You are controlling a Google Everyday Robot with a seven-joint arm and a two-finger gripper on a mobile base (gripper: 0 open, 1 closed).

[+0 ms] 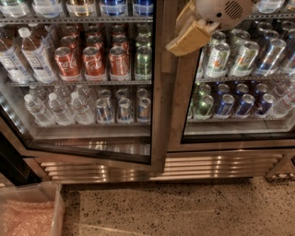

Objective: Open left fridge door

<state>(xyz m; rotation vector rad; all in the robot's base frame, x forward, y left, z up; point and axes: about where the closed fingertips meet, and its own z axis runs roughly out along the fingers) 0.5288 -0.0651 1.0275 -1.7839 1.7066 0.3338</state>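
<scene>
The left fridge door is a tall glass pane in a wide bronze-steel frame. It stands slightly ajar, its bottom edge angled out from the cabinet. Red soda cans and clear water bottles show through the glass. My gripper, tan under a white wrist housing, is at the top of the camera view. It sits just right of the left door's vertical frame edge, in front of the seam between the two doors.
The twin right door is shut, with white-green cans and blue cans behind it. A steel grille runs along the fridge base. A clear plastic bin stands on the speckled floor at lower left.
</scene>
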